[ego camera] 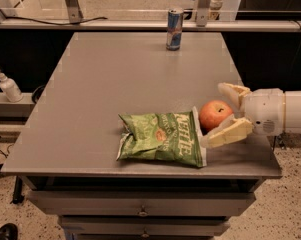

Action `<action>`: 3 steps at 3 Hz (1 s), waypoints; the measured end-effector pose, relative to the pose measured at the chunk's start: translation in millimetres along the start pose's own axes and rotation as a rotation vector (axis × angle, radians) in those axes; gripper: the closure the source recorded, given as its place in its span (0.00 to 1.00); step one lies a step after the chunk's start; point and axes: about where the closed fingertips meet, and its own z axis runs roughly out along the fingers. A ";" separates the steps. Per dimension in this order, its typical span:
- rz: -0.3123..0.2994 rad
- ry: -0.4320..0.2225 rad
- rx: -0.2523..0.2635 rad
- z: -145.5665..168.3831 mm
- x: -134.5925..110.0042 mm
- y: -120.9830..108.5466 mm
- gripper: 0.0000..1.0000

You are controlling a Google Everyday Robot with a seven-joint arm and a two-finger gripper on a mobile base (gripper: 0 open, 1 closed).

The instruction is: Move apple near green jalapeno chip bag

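Round red-orange apple [216, 115] lay against crinkled green foil jalapeno chip bag [162, 139]

Camera view: on the flat grey table [115, 74], the apple sat at the bag's 2 o'clock corner, against its white edge. The white two-finger gripper [217, 115], reaching in from 3 o'clock, had its fingers [226, 134] spread open, one at the apple's 1 o'clock, one at its 5 o'clock, not clamped on it. A straight pull-back toward 3 o'clock would seemingly clear the fruit.

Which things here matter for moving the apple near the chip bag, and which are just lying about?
Job: apple, green jalapeno chip bag, gripper open around the apple, beside the bag.
Lying about: drink can, pump bottle.
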 end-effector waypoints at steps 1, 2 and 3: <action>-0.047 0.003 0.003 -28.1 -36.8 12.5 0.00; -0.163 0.035 0.014 -81.2 -106.9 29.3 0.00; -0.161 0.036 0.013 -80.3 -106.4 29.7 0.00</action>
